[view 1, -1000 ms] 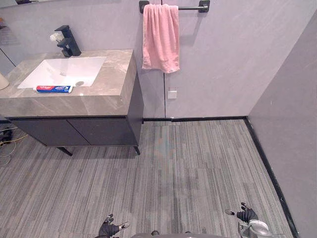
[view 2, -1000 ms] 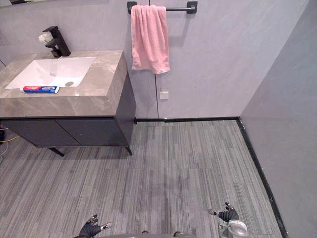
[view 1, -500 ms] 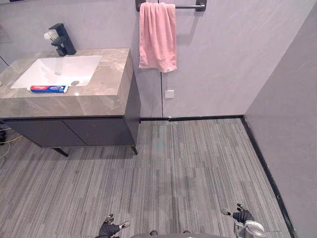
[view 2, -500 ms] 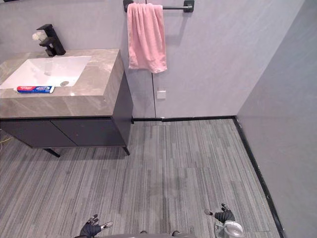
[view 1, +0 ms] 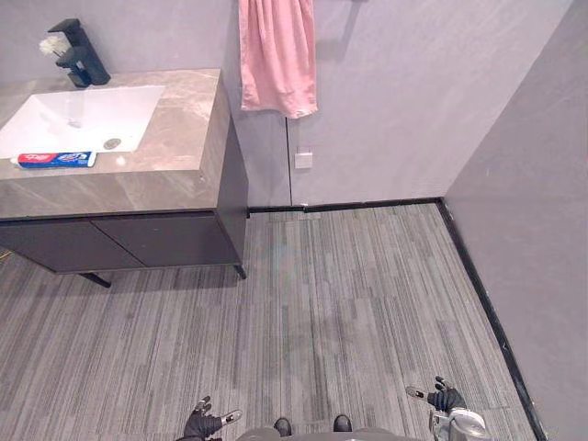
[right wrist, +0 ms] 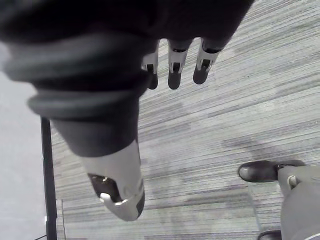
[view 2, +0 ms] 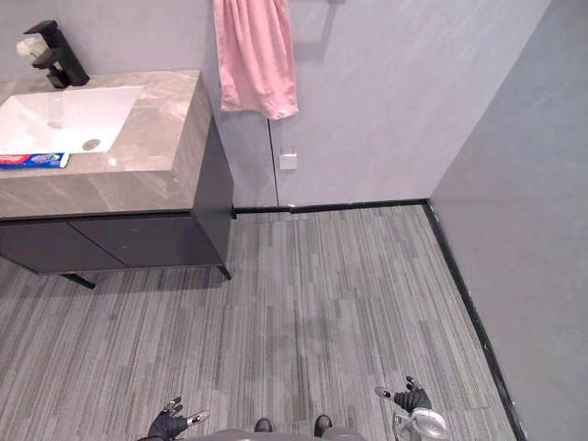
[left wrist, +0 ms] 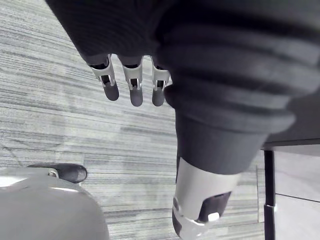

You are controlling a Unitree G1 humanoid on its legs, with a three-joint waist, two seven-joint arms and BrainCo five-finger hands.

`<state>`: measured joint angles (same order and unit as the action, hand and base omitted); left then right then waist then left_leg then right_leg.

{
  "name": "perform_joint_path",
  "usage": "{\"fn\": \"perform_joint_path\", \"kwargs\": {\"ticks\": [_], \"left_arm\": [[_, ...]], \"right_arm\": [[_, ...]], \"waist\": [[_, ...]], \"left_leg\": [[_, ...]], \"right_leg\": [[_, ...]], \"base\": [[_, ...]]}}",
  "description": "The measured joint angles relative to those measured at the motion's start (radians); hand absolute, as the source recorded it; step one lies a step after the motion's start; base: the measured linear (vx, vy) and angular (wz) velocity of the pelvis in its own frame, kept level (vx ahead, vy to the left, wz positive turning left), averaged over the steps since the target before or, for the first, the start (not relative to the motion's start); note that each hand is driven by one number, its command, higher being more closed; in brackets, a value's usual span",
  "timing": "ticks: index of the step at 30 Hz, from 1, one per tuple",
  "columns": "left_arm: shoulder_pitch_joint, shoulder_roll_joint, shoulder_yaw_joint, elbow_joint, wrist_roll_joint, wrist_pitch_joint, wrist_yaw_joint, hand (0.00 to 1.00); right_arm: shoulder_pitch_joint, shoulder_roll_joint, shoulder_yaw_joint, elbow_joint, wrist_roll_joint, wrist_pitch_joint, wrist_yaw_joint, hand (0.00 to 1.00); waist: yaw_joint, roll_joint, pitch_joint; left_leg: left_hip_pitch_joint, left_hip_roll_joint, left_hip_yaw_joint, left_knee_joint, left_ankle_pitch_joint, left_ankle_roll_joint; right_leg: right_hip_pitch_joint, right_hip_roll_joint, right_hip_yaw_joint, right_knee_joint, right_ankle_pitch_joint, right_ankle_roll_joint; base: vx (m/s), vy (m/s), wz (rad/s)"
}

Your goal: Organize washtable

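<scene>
The tube lies flat on the washtable, on the front rim of the white basin and just beside the drain. Its label is red, white and blue; the writing is too small to read. A black tap stands at the back of the washtable behind the basin, with a small white thing against its side. The top is grey-brown marbled stone, and below it hangs a dark cabinet on thin legs.

On the grey wall beside the washtable's right end hangs a pink towel. Below the towel, much lower than the washtable top, sits a small white wall plate with no writing that can be made out. The floor is grey striped planking, edged by a black skirting along the walls.

Both hands hang low over the floor, well apart from the washtable. The left hand holds nothing: its fingers point down, straight and side by side, thumb apart. The right hand is likewise empty, its fingers straight in a row.
</scene>
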<state>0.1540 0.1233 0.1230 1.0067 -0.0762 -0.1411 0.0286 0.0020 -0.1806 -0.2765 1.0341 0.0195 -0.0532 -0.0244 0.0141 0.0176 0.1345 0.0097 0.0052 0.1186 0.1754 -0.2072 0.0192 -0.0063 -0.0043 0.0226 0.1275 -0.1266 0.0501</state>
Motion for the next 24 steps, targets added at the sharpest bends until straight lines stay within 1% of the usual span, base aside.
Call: {"fn": "perform_joint_path", "kwargs": {"ticks": [1, 2, 3, 4, 5, 6, 7, 8, 9, 10, 11, 12, 13, 14, 15, 16, 17, 19, 20, 21, 22, 23, 24], "left_arm": [[0.0, 0.0, -0.002, -0.002, 0.0, 0.0, 0.0, 0.0], [0.0, 0.001, -0.005, -0.004, 0.0, 0.0, 0.0, 0.0], [0.0, 0.001, -0.009, -0.008, 0.0, 0.0, 0.0, 0.0], [-0.001, 0.007, -0.018, -0.017, 0.0, 0.0, 0.0, 0.0], [-0.002, 0.013, -0.027, -0.021, 0.0, 0.0, 0.001, 0.0], [-0.011, 0.029, -0.045, -0.03, 0.0, 0.0, 0.002, 0.0], [-0.017, 0.036, -0.045, -0.036, 0.0, 0.0, 0.004, 0.0], [-0.016, 0.039, -0.045, -0.037, 0.0, 0.0, 0.007, 0.0], [-0.022, 0.041, -0.046, -0.039, -0.001, 0.0, 0.015, 0.0], [-0.03, 0.04, -0.046, -0.048, 0.0, 0.0, 0.018, 0.0], [-0.035, 0.038, -0.048, -0.052, 0.0, 0.0, 0.018, 0.0], [-0.049, 0.036, -0.053, -0.053, -0.001, 0.0, 0.018, 0.0], [-0.06, 0.037, -0.059, -0.054, -0.001, 0.0, 0.018, 0.0], [-0.07, 0.047, -0.084, -0.055, -0.001, -0.002, 0.019, 0.0], [-0.072, 0.046, -0.087, -0.055, 0.0, -0.002, 0.018, 0.0], [-0.073, 0.037, -0.086, -0.051, -0.001, -0.001, 0.018, 0.0], [-0.078, 0.027, -0.087, -0.054, 0.0, -0.002, 0.017, 0.0], [-0.091, 0.012, -0.082, -0.054, 0.001, -0.002, 0.017, 0.0], [-0.091, -0.001, -0.077, -0.055, 0.001, -0.002, 0.017, 0.0], [-0.082, -0.004, -0.076, -0.056, 0.001, -0.001, 0.016, 0.0], [-0.08, -0.003, -0.075, -0.058, 0.001, -0.001, 0.016, 0.0], [-0.076, -0.001, -0.075, -0.078, 0.001, 0.0, 0.017, 0.0], [-0.075, -0.002, -0.076, -0.11, 0.001, -0.001, 0.017, 0.0]], "right_arm": [[-0.006, 0.0, 0.0, 0.0, 0.0, 0.0, 0.0, 0.0], [-0.012, 0.0, 0.0, 0.0, 0.0, 0.0, -0.001, 0.0], [-0.013, 0.0, 0.0, -0.001, 0.0, 0.001, -0.002, 0.0], [-0.015, 0.004, 0.001, -0.002, 0.0, 0.001, -0.002, 0.0], [-0.015, 0.006, 0.002, -0.002, 0.0, 0.001, -0.002, 0.0], [-0.015, 0.013, 0.003, -0.001, 0.0, 0.003, -0.002, 0.0], [-0.016, 0.015, 0.009, 0.0, 0.0, 0.007, -0.002, 0.0], [-0.018, 0.014, 0.016, -0.001, 0.0, 0.007, -0.002, 0.0], [-0.023, 0.014, 0.025, -0.001, 0.0, 0.007, -0.002, 0.0], [-0.032, 0.01, 0.036, -0.001, 0.0, 0.008, -0.002, 0.0], [-0.037, 0.007, 0.043, -0.001, 0.0, 0.009, -0.003, 0.0], [-0.044, 0.004, 0.044, -0.001, 0.0, 0.009, -0.003, 0.0], [-0.049, 0.003, 0.044, -0.002, 0.0, 0.009, -0.003, 0.0], [-0.041, 0.004, 0.045, -0.003, 0.0, 0.01, -0.007, 0.0], [-0.036, 0.003, 0.044, -0.002, 0.001, 0.011, -0.012, 0.0], [-0.029, -0.001, 0.042, -0.002, 0.003, 0.013, -0.017, 0.0], [-0.026, 0.002, 0.039, -0.014, 0.006, 0.013, -0.02, 0.0], [-0.028, 0.001, 0.038, -0.03, 0.006, 0.012, -0.02, 0.0], [-0.027, 0.003, 0.041, -0.032, 0.009, 0.013, -0.021, 0.0], [-0.017, 0.014, 0.049, -0.043, 0.012, 0.012, -0.022, 0.0], [-0.013, 0.021, 0.052, -0.049, 0.014, 0.01, -0.023, 0.0], [-0.015, 0.03, 0.059, -0.053, 0.029, 0.004, -0.027, 0.0], [-0.015, 0.034, 0.059, -0.072, 0.035, -0.001, -0.035, 0.0]], "waist": [[0.0, 0.001, 0.003], [-0.001, 0.001, 0.007], [0.001, 0.003, 0.009], [0.0, 0.004, 0.016], [0.0, 0.004, 0.018], [-0.001, -0.005, 0.03], [0.003, -0.006, 0.032], [0.001, -0.004, 0.032], [-0.003, 0.004, 0.038], [-0.006, 0.003, 0.044], [-0.009, 0.015, 0.049], [-0.016, 0.029, 0.056], [-0.028, 0.024, 0.057], [-0.039, 0.013, 0.06], [-0.048, -0.009, 0.053], [-0.055, -0.004, 0.05], [-0.055, 0.007, 0.043], [-0.053, 0.02, 0.048], [-0.053, 0.031, 0.056], [-0.049, 0.034, 0.059], [-0.047, 0.03, 0.061], [-0.03, 0.018, 0.068], [-0.01, 0.009, 0.068]], "left_leg": [[-0.005, -0.003, 0.006, 0.017, -0.013, 0.002], [-0.004, -0.012, 0.016, 0.042, -0.035, 0.013], [-0.002, -0.017, 0.02, 0.059, -0.05, 0.019], [0.005, -0.026, 0.022, 0.073, -0.064, 0.03], [0.013, -0.03, 0.019, 0.075, -0.069, 0.037], [0.045, -0.042, 0.017, 0.069, -0.079, 0.05], [0.06, -0.042, 0.014, 0.069, -0.094, 0.049], [0.069, -0.039, 0.012, 0.066, -0.099, 0.048], [0.084, -0.031, 0.009, 0.059, -0.107, 0.045], [0.108, -0.01, 0.008, 0.045, -0.112, 0.037], [0.114, 0.003, 0.004, 0.039, -0.114, 0.032], [0.126, 0.029, -0.006, 0.025, -0.117, 0.025], [0.146, 0.049, -0.022, -0.002, -0.112, 0.001], [0.165, 0.046, -0.042, -0.012, -0.112, -0.023], [0.183, 0.045, -0.053, -0.011, -0.122, -0.039], [0.202, 0.061, -0.073, -0.005, -0.133, -0.057], [0.171, 0.09, -0.092, 0.064, -0.116, -0.089], [0.1, 0.107, -0.098, 0.238, -0.09, -0.132], [0.023, 0.136, -0.11, 0.445, -0.039, -0.169], [-0.04, 0.175, -0.107, 0.654, -0.034, -0.164], [-0.067, 0.193, -0.093, 0.733, -0.042, -0.151], [-0.122, 0.214, -0.058, 0.84, -0.057, -0.128], [-0.197, 0.215, -0.036, 0.873, -0.069, -0.108]], "right_leg": [[-0.022, -0.004, 0.006, 0.051, -0.026, 0.009], [-0.063, -0.018, 0.005, 0.158, -0.074, 0.028], [-0.096, -0.028, 0.0, 0.248, -0.099, 0.049], [-0.145, -0.043, -0.013, 0.38, -0.114, 0.068], [-0.172, -0.052, -0.027, 0.444, -0.115, 0.07], [-0.22, -0.077, -0.061, 0.557, -0.137, 0.07], [-0.247, -0.091, -0.103, 0.591, -0.164, 0.054], [-0.258, -0.095, -0.12, 0.585, -0.173, 0.048], [-0.283, -0.096, -0.156, 0.553, -0.176, 0.045], [-0.305, -0.082, -0.187, 0.497, -0.173, 0.039], [-0.32, -0.069, -0.201, 0.467, -0.171, 0.037], [-0.344, -0.048, -0.217, 0.413, -0.152, 0.017], [-0.368, -0.026, -0.215, 0.329, -0.1, 0.003], [-0.374, -0.03, -0.207, 0.259, -0.024, -0.015], [-0.373, -0.037, -0.21, 0.258, 0.036, -0.037], [-0.368, -0.038, -0.217, 0.295, 0.059, -0.071], [-0.36, -0.021, -0.241, 0.306, 0.021, -0.094], [-0.315, 0.006, -0.249, 0.264, 0.005, -0.114], [-0.236, 0.033, -0.253, 0.205, -0.003, -0.127], [-0.138, 0.061, -0.253, 0.144, -0.008, -0.136], [-0.093, 0.069, -0.25, 0.12, -0.011, -0.141], [-0.022, 0.074, -0.234, 0.083, -0.017, -0.15], [0.023, 0.073, -0.211, 0.047, -0.022, -0.155]], "base": [[0.04, 0.095, -0.23], [0.03, 0.089, -0.17], [0.04, 0.118, -0.1], [0.03, 0.086, 0.0], [0.09, 0.098, 0.07], [0.14, 0.073, 0.06], [0.17, 0.063, 0.03], [0.19, 0.038, 0.03], [0.23, 0.007, 0.04], [0.32, -0.027, 0.04], [0.29, -0.051, 0.07], [0.33, -0.08, 0.22], [0.37, -0.109, 0.45], [0.41, -0.133, 0.53], [0.47, -0.182, 0.51], [0.6, -0.274, 0.32], [0.59, -0.289, 0.18], [0.44, -0.219, 0.05], [0.5, -0.211, 0.08], [0.59, -0.229, 0.06], [0.54, -0.188, -0.09], [0.47, -0.152, -0.24], [0.34, -0.092, -0.33]]}}
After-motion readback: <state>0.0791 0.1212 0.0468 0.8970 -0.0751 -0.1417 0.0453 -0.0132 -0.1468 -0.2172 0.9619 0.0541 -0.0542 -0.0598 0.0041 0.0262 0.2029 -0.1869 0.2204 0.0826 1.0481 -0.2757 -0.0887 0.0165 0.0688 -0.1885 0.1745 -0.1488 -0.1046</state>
